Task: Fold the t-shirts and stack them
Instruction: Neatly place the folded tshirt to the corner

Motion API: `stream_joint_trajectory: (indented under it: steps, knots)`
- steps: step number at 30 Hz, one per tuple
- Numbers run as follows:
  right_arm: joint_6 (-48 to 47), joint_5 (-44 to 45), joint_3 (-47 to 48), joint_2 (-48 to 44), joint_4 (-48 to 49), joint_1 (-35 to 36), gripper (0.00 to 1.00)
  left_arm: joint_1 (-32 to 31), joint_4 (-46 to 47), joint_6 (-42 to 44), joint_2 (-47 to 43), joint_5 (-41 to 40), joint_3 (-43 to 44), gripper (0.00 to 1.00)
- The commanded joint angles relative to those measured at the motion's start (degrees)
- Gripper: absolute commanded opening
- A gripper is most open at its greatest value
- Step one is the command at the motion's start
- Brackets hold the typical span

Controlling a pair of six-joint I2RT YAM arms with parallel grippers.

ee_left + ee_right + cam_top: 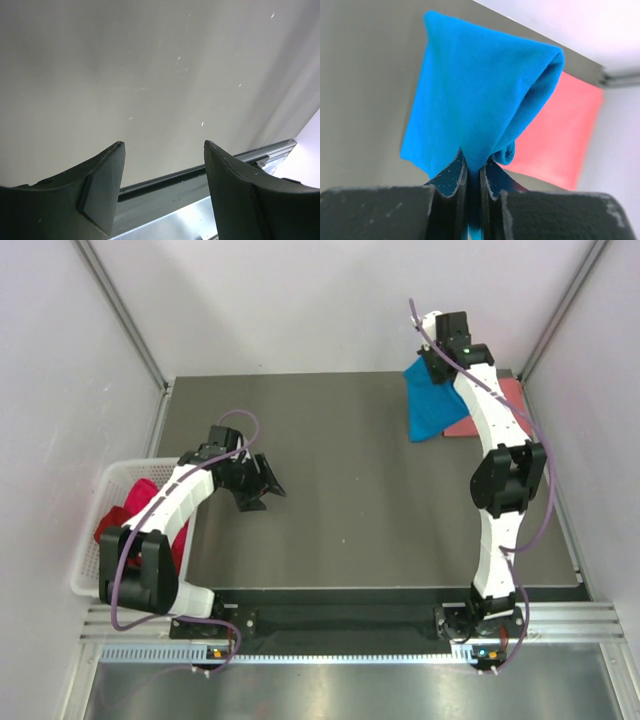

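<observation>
At the far right of the counter [360, 500], clamps the bright blue t-shirt [480, 95] in the right gripper [474, 172], hanging it beside the flat salmon pink t-shirt [560, 135]. Holds the left gripper [163, 145] apart, empty, near the basket [90, 570].

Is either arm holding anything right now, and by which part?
The right gripper pinches the blue t-shirt by a bunched fold; the left gripper is open and empty.

The blue t-shirt [480, 100] is being shown in plain bright blue, the pink t-shirt [560, 132] in plain salmon. The red t-shirts [125, 515] are being framed by the white lattice basket [120, 472]. The worktop [360, 490] is being rendered dark grey, the fingers [235, 190] black.
</observation>
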Motion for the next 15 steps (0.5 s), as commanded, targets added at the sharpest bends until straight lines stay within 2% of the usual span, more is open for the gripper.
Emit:
stream_joint_trajectory:
  steps: [1,15]
  knots:
    - [-4.0,4.6,4.4,0.2,0.6,-1.8,0.0,-0.3,0.9,-0.5,-0.2,1.8,-0.3,0.69]
    - [-4.0,5.0,8.0,1.3,0.0,-4.0,0.0,-0.3,-1.6,0.6,2.0,0.8,3.0,0.69]
